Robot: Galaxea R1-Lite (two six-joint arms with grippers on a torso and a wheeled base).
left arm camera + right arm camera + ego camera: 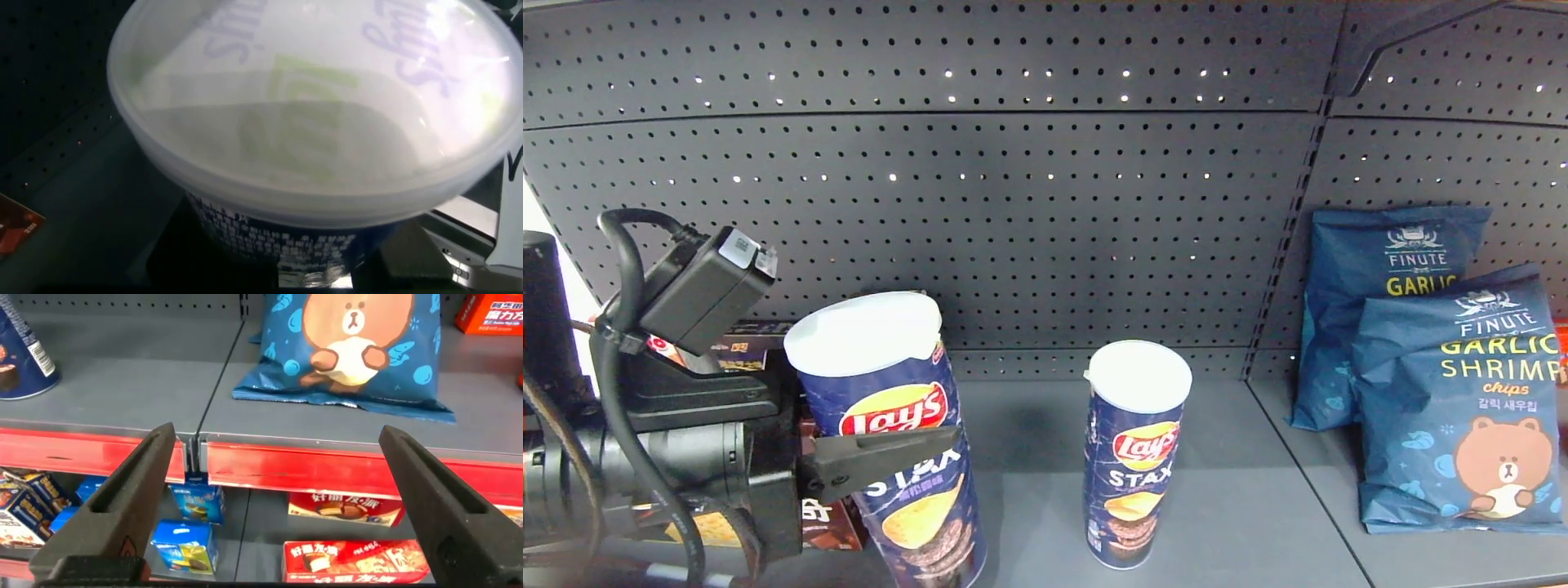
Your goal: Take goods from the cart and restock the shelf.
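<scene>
Chip can (890,404) is pinched in your left gripper (886,457), 1 finger across its front, well left of the standing can (1135,465) on the shelf (1241,506). It leans slightly, and you cannot tell whether its base touches the shelf.

To place it well, straighten it, lower it until the base seats flat, keep it apart from the standing can, then let go.

Your left wrist view gives the lid (310,106) close up, so judge the tilt from the head view. Your right wrist view adds your right gripper (278,437), fingers spread wide and empty, low and right of the standing can, facing the red shelf edge (327,461) with boxes (343,508) beneath.
</scene>
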